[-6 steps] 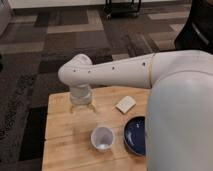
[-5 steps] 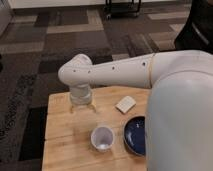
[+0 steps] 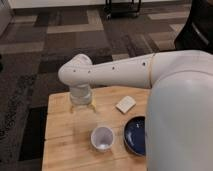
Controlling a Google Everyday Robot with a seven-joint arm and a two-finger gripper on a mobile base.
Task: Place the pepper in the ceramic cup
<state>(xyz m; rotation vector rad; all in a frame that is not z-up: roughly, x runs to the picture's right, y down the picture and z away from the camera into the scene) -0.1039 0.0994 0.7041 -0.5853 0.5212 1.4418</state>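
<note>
In the camera view, the gripper (image 3: 82, 105) hangs under the wrist at the wooden table's (image 3: 60, 131) far side, just beyond the ceramic cup (image 3: 102, 137). It stands part open, but I cannot tell whether it holds anything, and the pepper is out of sight. This looks like the pick-or-carry step. Next it must centre over the cup's mouth, clear of the blue dish (image 3: 135, 136).

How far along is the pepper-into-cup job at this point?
Done: nothing that shows. The ceramic cup stands upright with no pepper visible inside. In hand: the tool hangs over the wooden table, beyond the cup and apart from it. The pepper is not in view, so whether it is held cannot be told. Left: bringing the pepper over the cup and dropping it in.
</note>
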